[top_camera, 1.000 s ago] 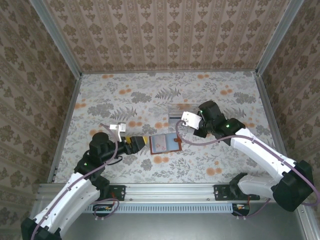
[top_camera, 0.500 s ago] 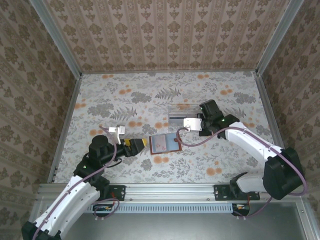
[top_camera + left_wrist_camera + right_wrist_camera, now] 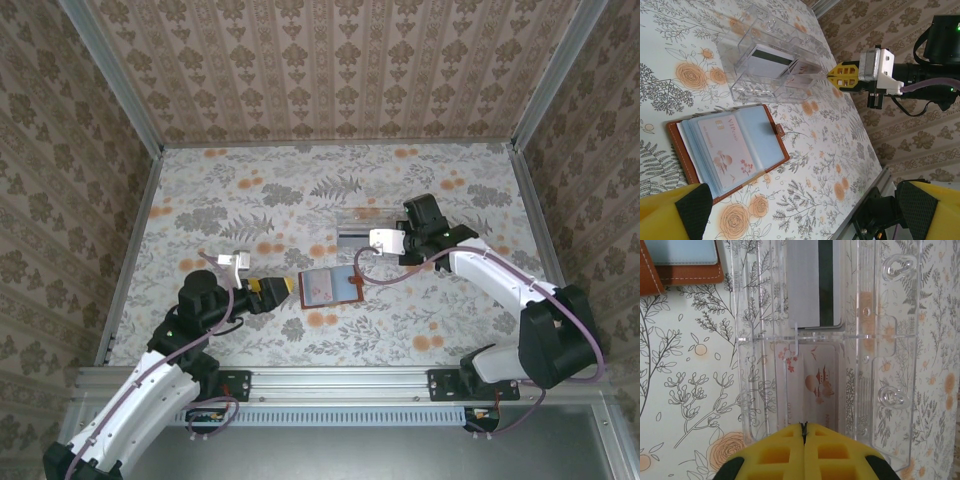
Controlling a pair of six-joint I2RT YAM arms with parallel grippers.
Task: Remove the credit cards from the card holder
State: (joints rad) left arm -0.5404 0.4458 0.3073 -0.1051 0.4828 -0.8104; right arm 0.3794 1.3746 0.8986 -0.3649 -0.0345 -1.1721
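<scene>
The brown card holder [image 3: 330, 287] lies open on the table, its brown edge [image 3: 679, 152] toward my left gripper [image 3: 276, 290]. A pale pink card [image 3: 727, 152] sits in its grey-blue pocket. That gripper [image 3: 802, 195] is open, with its yellow fingers wide apart just left of the holder. My right gripper [image 3: 393, 234] is shut at the right end of the clear tray [image 3: 362, 222], and I see nothing between its fingers [image 3: 803, 432]. In the tray lie a grey card with a dark stripe [image 3: 810, 285] and a pink card [image 3: 817, 380], the pink one just ahead of the shut tips.
The clear tray [image 3: 880, 340] has a low divider between its two compartments. The holder's corner [image 3: 687, 272] lies just beside the tray. Floral tabletop surrounds everything. Patterned walls enclose the sides and back. A metal rail [image 3: 340, 380] runs along the near edge.
My right gripper has come down at the right end of the tray. The left gripper has hardly moved.
</scene>
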